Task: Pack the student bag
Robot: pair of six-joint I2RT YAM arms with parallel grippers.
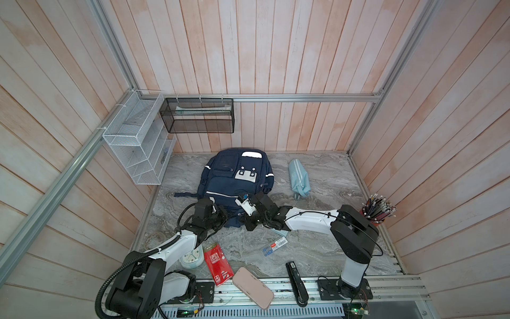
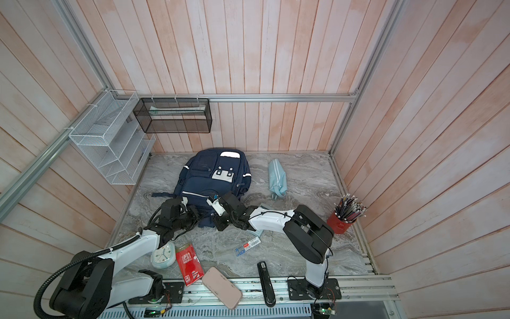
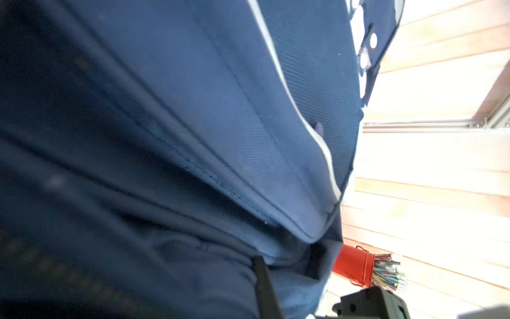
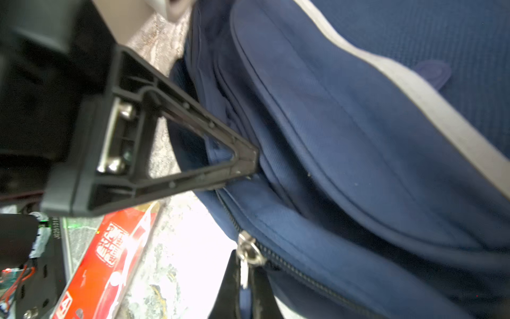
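nearest the camera, a pink case is seen lying across the front edge of the desk, partly over the metal rail. a black stapler is laid to its right and a red packet just to its left. a pale clock is half hidden under the left arm, and a clear pen pack is laid further in, near the middle.

the bag is laid flat at the middle back of the desk with its front pockets up. its far end is close to the back wall, and its near end is reached by both arms.

in the right wrist view the left tool is seen closed, its tip pressed against the navy cloth at the bag's near edge. whether any cloth is caught in it cannot be told. the right tool is closed on the blue tab of the silver zip pull, just beside the left tool's tip.

a light-blue pouch is laid to the right of the bag, apart from it. a red cup full of pencils is stood at the desk's right edge. a white mesh rack and a black mesh basket are hung on the rails at the back left.
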